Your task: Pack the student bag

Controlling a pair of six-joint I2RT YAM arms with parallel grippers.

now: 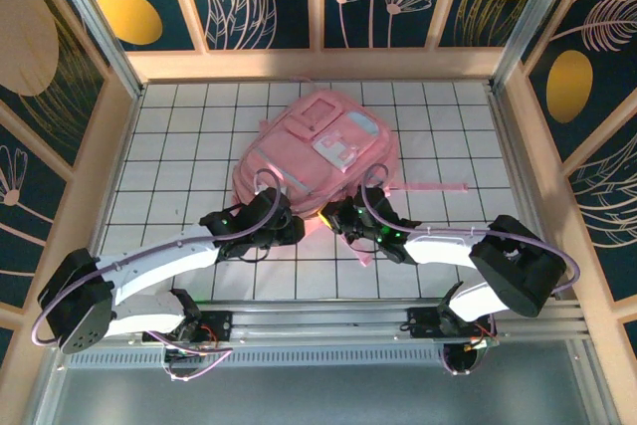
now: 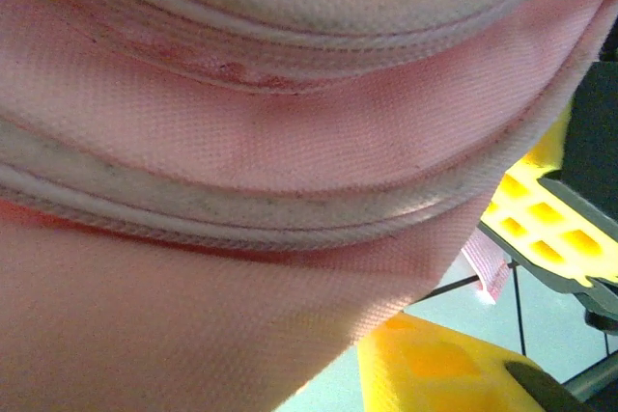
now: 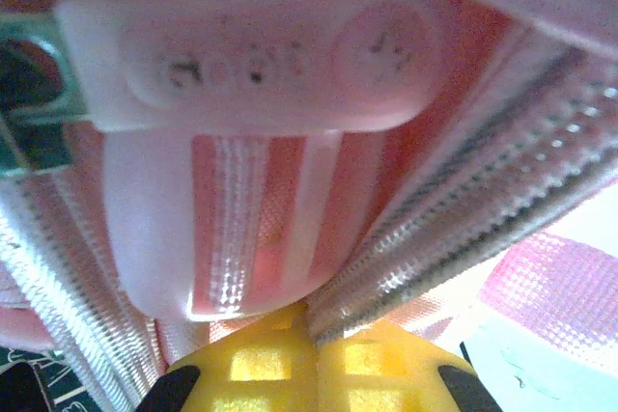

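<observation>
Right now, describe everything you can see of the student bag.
The student bag is a big soft pink fabric backpack lying flat on the gridded white table, front up, with pale patches, zip pockets and piped seams. A pink strap trails right. At its near edge the right gripper pinches a zip edge beside a rubbery pull tab; the left gripper sits against its fabric.

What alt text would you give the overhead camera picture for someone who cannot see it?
A large soft pink fabric backpack lies on a white gridded table, front pockets facing up. Two white-and-black robot arms reach in from the near edge, the left tool and right tool close together at the backpack's near side.
</observation>
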